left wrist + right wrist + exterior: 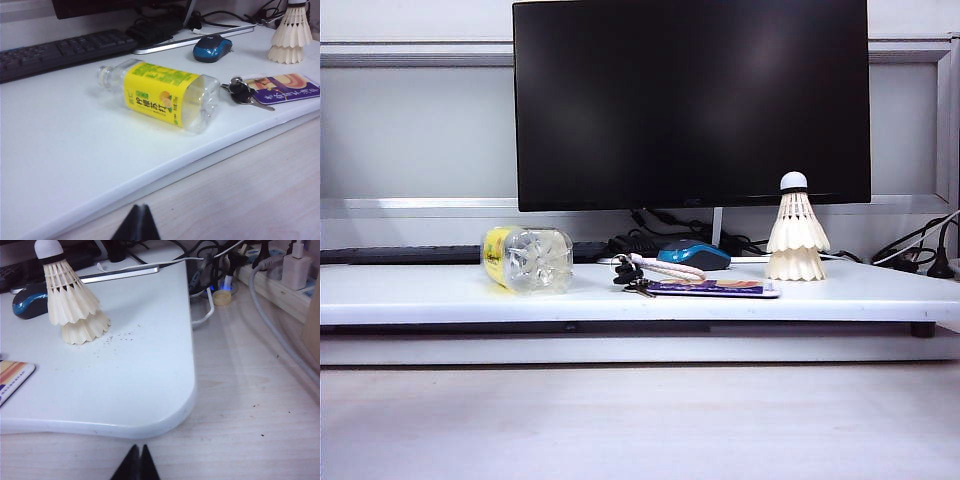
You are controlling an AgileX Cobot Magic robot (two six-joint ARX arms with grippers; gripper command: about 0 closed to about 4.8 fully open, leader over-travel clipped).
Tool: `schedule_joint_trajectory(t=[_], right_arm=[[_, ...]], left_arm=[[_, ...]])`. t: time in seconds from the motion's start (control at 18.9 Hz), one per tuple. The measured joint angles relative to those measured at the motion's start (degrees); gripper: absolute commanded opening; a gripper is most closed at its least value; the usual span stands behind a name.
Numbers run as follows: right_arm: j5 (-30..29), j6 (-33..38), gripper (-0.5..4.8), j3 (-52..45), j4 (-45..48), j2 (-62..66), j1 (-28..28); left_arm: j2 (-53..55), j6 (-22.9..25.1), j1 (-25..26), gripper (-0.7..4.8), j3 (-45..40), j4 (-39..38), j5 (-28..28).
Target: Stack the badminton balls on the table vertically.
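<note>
The white surface (440, 290) carries the two badminton balls (797, 238) stacked upright near its right end, cork up. The left claw (136, 226) and right claw (136, 464) hover over pale wood, each pinched closed and empty.

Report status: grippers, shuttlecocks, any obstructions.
Left gripper and right gripper shut, empty, off the board. White feather shuttlecocks stacked upright on long white board. Clear plastic bottle lying apart; nothing obstructing.
</note>
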Motion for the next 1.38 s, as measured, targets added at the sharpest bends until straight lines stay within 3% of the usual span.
schedule_joint_trajectory(t=[0.79,1.38], right_arm=[[-0.07,0.00,-0.01,0.02,0.00,-0.02,0.00],[-0.07,0.00,-0.01,0.02,0.00,-2.32,-0.02]], left_arm=[[0.00,0.00,0.90,-0.06,0.00,0.00,0.04],[0.00,-0.02,14.78,-0.06,0.00,-0.02,0.24]])
